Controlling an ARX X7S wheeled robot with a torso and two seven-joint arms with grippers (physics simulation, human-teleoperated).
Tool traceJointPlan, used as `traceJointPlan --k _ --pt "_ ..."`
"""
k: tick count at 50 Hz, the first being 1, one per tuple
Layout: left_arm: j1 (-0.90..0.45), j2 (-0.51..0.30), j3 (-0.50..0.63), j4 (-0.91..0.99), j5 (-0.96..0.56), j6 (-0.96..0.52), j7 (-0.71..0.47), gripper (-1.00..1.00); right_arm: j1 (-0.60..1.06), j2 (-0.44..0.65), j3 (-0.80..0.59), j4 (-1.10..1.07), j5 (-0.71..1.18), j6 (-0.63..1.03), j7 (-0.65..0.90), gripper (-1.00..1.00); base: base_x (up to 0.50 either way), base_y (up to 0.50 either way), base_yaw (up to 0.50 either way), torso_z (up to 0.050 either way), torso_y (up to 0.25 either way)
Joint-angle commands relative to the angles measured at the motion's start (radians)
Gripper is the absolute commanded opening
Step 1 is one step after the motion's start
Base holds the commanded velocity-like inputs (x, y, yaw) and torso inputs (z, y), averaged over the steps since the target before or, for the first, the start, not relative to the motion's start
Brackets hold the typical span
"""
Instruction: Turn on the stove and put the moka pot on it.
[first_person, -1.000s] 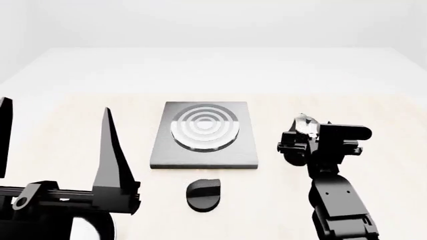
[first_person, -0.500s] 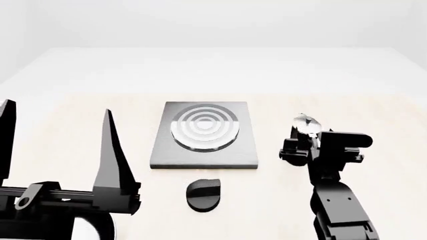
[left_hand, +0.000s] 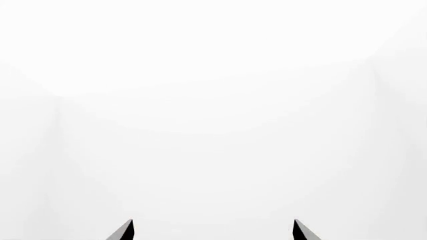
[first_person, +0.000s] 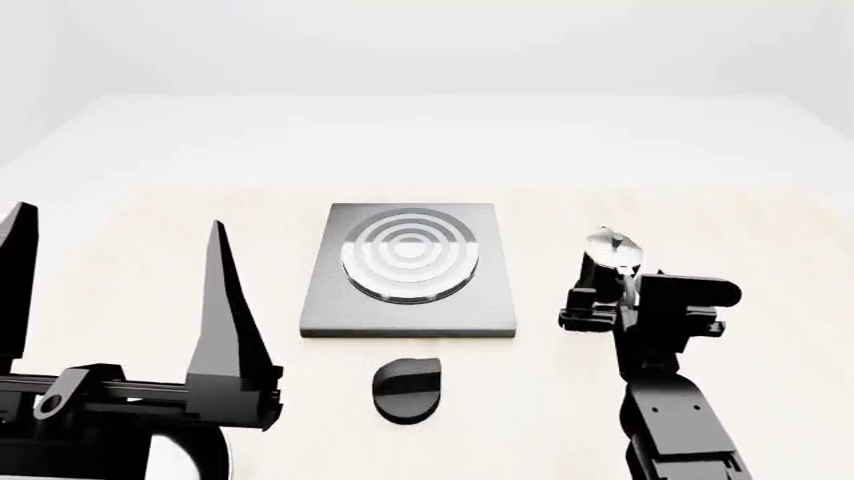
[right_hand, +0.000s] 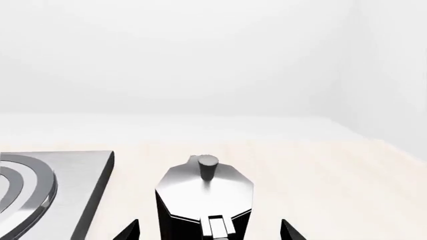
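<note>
The stove (first_person: 320, 310) is a grey square plate with a ringed burner (first_person: 410, 255), lying mid-table. Its round black knob (first_person: 406, 388) sits just in front of it. To its right stands the moka pot (first_person: 611, 244), with only its silver top showing behind my right gripper (first_person: 603, 285). In the right wrist view the moka pot (right_hand: 203, 187) stands between the fingertips of the open right gripper (right_hand: 210, 229), with a gap on each side. The stove's corner (right_hand: 80, 190) shows beside it. My left gripper (first_person: 120, 290) is open and empty at the near left, and the left gripper (left_hand: 213, 229) faces only white.
The light wooden table (first_person: 747, 220) stretches away on both sides of the stove and behind it, up to a white wall. My right arm (first_person: 674, 420) rises from the near right edge.
My right gripper has drawn back a little toward me, so more of the moka pot's silver top shows above it. The left gripper has barely moved.
</note>
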Motion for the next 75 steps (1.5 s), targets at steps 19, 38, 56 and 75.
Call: traceJointPlan --k 19,38,56,75 --pt "0.006 0.008 0.000 -0.018 -0.002 0.025 0.009 1.00 -0.001 -0.017 -0.001 0.122 -0.003 -0.076 -0.014 1.00 0.00 0.00 0.00 0.000 0.000" --pt "0.018 0.011 -0.001 -0.033 0.002 0.049 0.012 1.00 0.006 -0.028 -0.002 0.208 -0.008 -0.125 -0.024 1.00 0.00 0.00 0.00 0.000 0.000" --pt "0.024 0.014 -0.002 -0.035 0.003 0.054 0.012 1.00 0.022 -0.041 -0.001 0.288 -0.008 -0.168 -0.036 1.00 0.00 0.00 0.00 0.000 0.000" --pt "0.033 0.009 -0.005 -0.040 0.000 0.071 0.014 1.00 0.018 -0.042 -0.001 0.305 -0.007 -0.198 -0.039 -1.00 0.00 0.00 0.00 0.000 0.000"
